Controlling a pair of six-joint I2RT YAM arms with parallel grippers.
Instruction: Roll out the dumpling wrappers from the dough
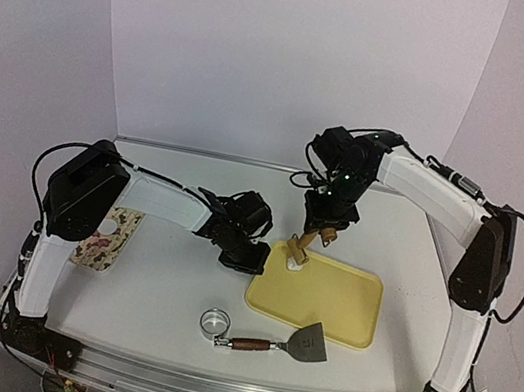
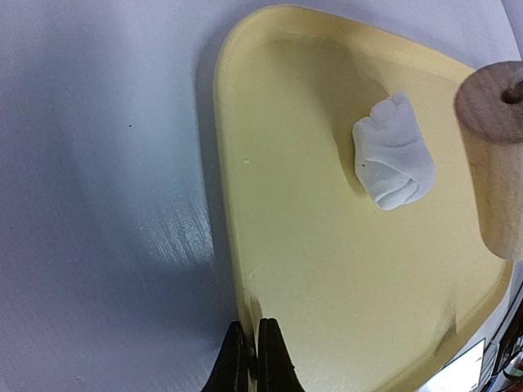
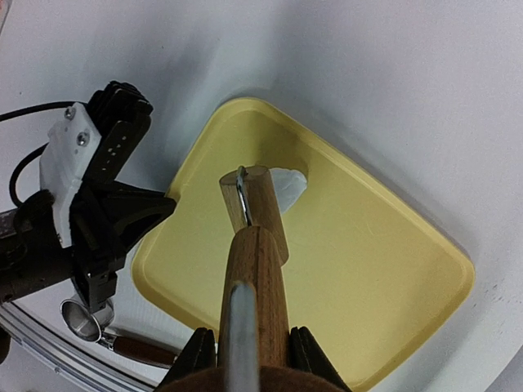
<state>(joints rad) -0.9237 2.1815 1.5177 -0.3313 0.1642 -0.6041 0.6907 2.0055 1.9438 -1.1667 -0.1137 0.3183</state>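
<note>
I pinch my left gripper (image 2: 248,353) on the yellow tray (image 2: 327,278) rim to steady it. My right gripper (image 3: 253,359) clamps the wooden roller (image 3: 255,245), its head just beside the dough lump (image 2: 394,153), ready to press.

The white-shelled, black-jointed left arm (image 1: 165,201) and matching right arm (image 1: 426,189) trail looped black cables. At nine o'clock in the right wrist view, a white plate (image 3: 65,155) bears two silver screws. The left gripper (image 2: 251,327) has thin black jaws.
</note>
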